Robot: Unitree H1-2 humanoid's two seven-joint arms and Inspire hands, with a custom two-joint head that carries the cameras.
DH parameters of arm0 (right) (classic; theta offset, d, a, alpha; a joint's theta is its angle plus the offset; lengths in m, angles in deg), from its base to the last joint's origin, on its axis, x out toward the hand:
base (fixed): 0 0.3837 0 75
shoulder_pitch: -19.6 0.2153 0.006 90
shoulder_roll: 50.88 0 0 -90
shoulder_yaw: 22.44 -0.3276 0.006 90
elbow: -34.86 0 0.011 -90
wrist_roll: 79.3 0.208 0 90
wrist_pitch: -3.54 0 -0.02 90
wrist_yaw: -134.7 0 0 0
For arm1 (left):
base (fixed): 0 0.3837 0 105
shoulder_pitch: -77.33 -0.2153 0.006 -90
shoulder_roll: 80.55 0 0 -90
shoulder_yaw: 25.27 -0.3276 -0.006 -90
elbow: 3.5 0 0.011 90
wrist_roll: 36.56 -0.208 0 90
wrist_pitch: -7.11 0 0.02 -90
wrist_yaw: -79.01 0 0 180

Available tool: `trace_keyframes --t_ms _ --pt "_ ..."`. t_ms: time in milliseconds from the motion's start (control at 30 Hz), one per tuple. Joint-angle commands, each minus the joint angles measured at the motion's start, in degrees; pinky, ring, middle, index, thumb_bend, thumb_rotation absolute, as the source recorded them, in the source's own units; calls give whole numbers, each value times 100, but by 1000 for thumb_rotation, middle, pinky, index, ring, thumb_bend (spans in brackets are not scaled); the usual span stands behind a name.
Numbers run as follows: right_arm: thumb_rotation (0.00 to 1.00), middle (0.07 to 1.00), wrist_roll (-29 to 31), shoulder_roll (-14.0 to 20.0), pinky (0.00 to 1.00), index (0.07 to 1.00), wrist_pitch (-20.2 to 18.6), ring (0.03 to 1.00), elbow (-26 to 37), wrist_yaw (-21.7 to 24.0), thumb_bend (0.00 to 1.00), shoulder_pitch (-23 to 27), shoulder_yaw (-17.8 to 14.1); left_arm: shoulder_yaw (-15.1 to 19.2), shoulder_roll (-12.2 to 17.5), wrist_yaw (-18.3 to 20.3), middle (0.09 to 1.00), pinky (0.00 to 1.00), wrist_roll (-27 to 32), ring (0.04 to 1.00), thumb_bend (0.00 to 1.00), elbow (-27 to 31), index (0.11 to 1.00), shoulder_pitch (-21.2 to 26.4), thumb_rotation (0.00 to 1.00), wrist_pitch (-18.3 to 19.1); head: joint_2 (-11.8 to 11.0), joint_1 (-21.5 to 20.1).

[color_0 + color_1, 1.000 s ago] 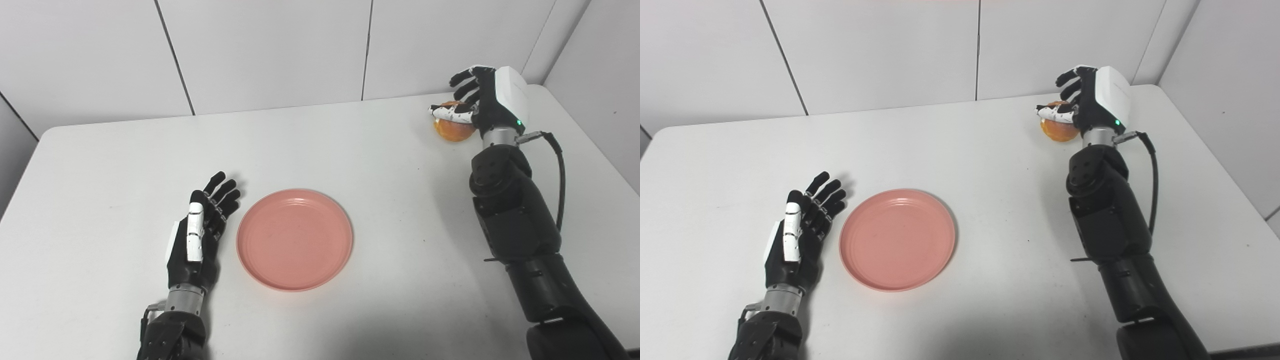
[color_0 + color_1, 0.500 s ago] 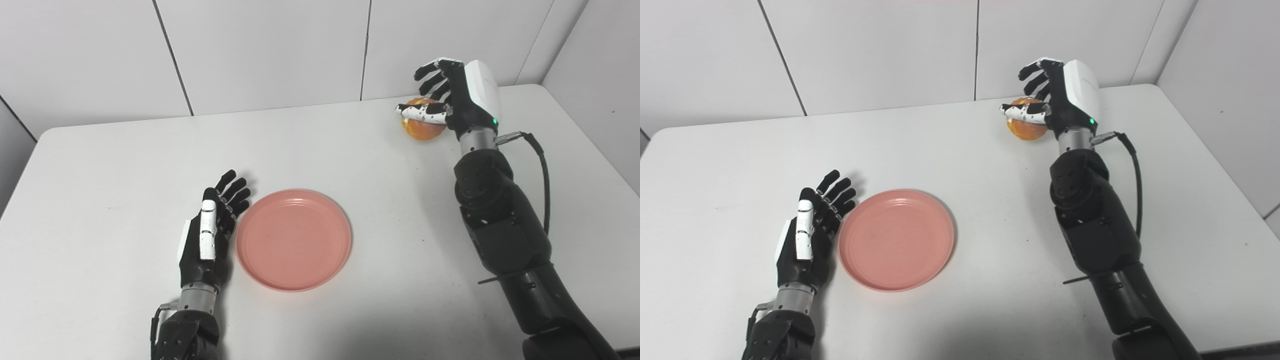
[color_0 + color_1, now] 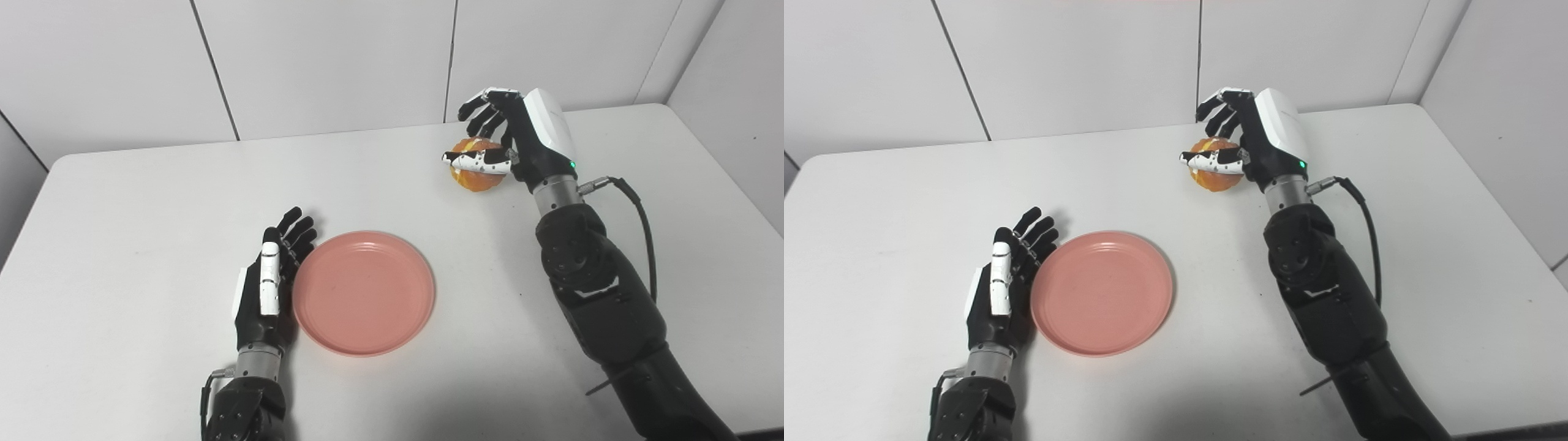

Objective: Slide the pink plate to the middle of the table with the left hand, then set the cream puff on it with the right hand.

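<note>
Left eye view: pink plate [image 3: 363, 292] lies flat on the white table [image 3: 122, 202], near centre. Left hand [image 3: 269, 288], fingers spread, stands edge-on against the rim at 9 o'clock. Right hand [image 3: 514, 144] clasps the cream puff [image 3: 474, 171] at the plate's 1 o'clock, well apart.

cream puff [image 3: 474, 173] now nearer plate [image 3: 364, 293]

Pink plate [image 3: 364, 293], orange cream puff [image 3: 473, 178], white table [image 3: 135, 202], black-and-white hands (speckled thumb)
</note>
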Motion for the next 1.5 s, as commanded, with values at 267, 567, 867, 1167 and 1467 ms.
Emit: trace_keyframes --t_ms 267,567,867,1167,1467 --pt "0 436 -37 -316 180 504 882 443 383 98 514 -137 353 -94 -91 -36 847 906 -168 863 505 199 821 40 1000 -169 70 41" --pt "0 441 -234 -556 195 507 1042 444 499 348 514 -492 772 -147 -153 -100 850 918 -225 867 479 275 827 38 1000 -59 132 127" --pt "0 488 -110 -635 167 493 1461 377 359 581 510 -827 1058 -186 -254 -235 845 902 -366 858 472 330 827 42 1000 48 179 255" --pt "0 427 -132 -627 206 515 1624 443 248 886 511 -1003 1217 -232 -257 -258 845 886 -530 855 463 375 834 55 1000 107 220 293" --pt "0 487 -544 -530 264 540 1404 362 201 1133 503 -1054 1364 -231 -235 -185 859 899 -469 875 483 394 845 77 1000 133 250 301"
